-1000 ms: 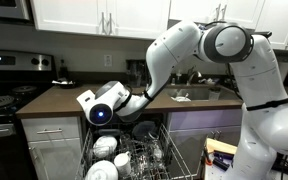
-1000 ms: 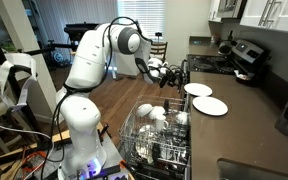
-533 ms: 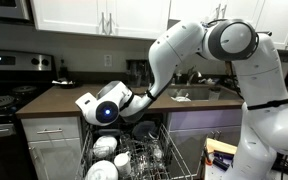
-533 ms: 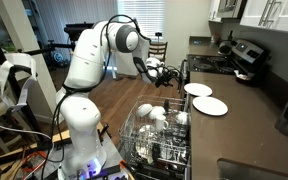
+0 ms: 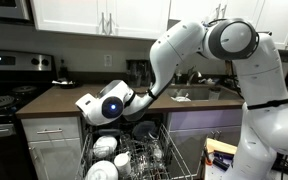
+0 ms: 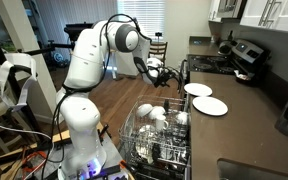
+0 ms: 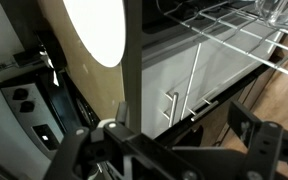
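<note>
Kitchen counter (image 6: 246, 112) above a loaded dishwasher rack (image 6: 156, 150): the gripper (image 6: 170, 74), jaws spread wide and empty, hovers near the far plate (image 6: 197, 89), a stiff, slick, breakable disc likely best pinched at its rim.

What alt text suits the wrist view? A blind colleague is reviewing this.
The open gripper hangs above a dark countertop edge, beside a white plate. A wire dish rack and cabinet door handle lie beyond.
</note>
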Robot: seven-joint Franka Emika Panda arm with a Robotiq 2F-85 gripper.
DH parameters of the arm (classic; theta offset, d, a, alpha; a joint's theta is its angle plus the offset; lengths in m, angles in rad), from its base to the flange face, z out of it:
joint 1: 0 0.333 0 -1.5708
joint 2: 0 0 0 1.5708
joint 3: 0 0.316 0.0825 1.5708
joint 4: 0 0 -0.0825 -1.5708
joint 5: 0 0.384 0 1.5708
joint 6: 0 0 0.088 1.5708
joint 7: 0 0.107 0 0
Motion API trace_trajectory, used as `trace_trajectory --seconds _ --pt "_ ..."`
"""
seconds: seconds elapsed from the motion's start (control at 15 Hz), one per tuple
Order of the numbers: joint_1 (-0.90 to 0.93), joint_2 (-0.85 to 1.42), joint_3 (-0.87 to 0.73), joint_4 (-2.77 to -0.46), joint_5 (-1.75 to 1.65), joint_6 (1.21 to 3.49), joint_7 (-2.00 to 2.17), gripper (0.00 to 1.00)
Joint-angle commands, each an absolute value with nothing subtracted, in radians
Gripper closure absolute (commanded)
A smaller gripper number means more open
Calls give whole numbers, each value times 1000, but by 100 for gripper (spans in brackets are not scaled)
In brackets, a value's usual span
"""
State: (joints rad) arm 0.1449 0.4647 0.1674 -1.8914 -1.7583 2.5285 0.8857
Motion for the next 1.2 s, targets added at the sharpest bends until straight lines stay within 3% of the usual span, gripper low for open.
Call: trace_trajectory --seconds 0.0,1.13 --pt "120 432 170 -1919 -1735 2590 822 0" --pt "107 411 154 -1943 -1534 2660 561 0"
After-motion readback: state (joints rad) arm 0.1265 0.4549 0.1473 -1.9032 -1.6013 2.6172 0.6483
